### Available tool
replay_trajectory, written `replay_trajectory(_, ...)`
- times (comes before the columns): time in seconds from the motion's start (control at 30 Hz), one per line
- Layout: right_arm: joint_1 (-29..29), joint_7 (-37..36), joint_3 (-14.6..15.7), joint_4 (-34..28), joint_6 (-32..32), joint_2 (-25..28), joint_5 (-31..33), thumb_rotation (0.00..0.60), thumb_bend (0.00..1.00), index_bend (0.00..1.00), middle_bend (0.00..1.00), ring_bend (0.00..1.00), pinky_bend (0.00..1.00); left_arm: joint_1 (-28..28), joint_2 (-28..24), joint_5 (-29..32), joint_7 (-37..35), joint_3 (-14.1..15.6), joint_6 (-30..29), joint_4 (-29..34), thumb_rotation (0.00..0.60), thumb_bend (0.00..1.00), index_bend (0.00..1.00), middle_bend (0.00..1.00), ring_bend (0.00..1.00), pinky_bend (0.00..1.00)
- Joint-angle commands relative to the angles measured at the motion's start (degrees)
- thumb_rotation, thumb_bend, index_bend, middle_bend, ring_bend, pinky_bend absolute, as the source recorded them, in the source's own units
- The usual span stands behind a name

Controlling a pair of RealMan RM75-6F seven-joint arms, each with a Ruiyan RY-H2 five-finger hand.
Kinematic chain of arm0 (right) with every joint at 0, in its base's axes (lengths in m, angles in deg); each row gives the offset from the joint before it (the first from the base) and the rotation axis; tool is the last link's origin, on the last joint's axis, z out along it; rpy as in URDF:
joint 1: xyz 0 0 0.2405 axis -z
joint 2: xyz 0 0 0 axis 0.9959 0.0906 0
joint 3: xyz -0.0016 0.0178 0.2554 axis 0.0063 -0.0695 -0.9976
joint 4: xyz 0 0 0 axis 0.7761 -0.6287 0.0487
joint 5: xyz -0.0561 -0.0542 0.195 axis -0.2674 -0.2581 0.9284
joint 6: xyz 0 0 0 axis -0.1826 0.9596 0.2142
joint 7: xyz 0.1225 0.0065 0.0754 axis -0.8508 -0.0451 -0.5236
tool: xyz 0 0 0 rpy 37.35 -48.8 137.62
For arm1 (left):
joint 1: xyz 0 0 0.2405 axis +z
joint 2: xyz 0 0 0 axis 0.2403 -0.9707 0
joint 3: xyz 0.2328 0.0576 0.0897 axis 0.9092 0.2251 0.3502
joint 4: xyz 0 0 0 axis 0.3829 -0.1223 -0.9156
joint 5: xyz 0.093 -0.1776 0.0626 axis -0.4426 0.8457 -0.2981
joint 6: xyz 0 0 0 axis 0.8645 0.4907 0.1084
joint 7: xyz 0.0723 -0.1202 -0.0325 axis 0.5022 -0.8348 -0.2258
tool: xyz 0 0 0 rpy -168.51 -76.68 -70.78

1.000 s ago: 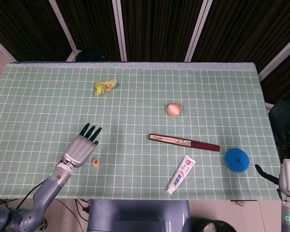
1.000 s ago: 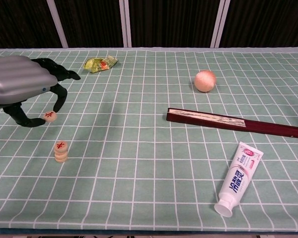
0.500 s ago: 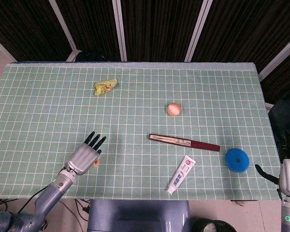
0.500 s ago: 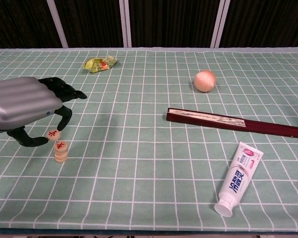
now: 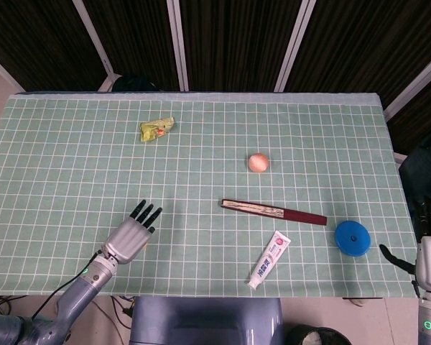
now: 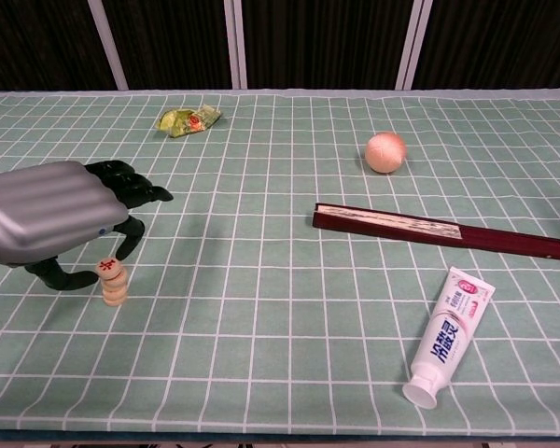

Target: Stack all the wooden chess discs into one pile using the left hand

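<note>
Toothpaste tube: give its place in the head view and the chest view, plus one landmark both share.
Head view: the toothpaste tube lies low, right of centre, near the table's front edge.
Chest view: it sits at lower right, cap toward the camera.
Shared landmark: the closed folding fan lies just beyond it in both.

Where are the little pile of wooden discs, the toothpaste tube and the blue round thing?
pile of wooden discs (image 6: 113,283), chest view, on the pile's middle.
toothpaste tube (image 6: 446,336), chest view, on the printed body.
blue round thing (image 5: 353,238), head view, on its flat top.
</note>
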Motion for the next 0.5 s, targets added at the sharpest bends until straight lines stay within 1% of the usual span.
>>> replay_trajectory(0.03,0.01,-0.06,-0.05,-0.04,0.00,0.01,0.07,0.600,0.23,0.09,0.01,0.00,0.00,0.17,0.51,-0.06,0.14,-0.15,0.24,-0.51,0.600,0.31,0.49,0.00,0.00,0.00)
replay_trajectory(0.5,0.01,-0.08,-0.08,0.11,-0.10,-0.03,0.00,0.600,0.23,0.09,0.01,0.00,0.00,0.85,0.68,-1.09,1.25,-0.67,0.02,-0.23,0.600,0.31,0.47,0.00,0.00,0.00)
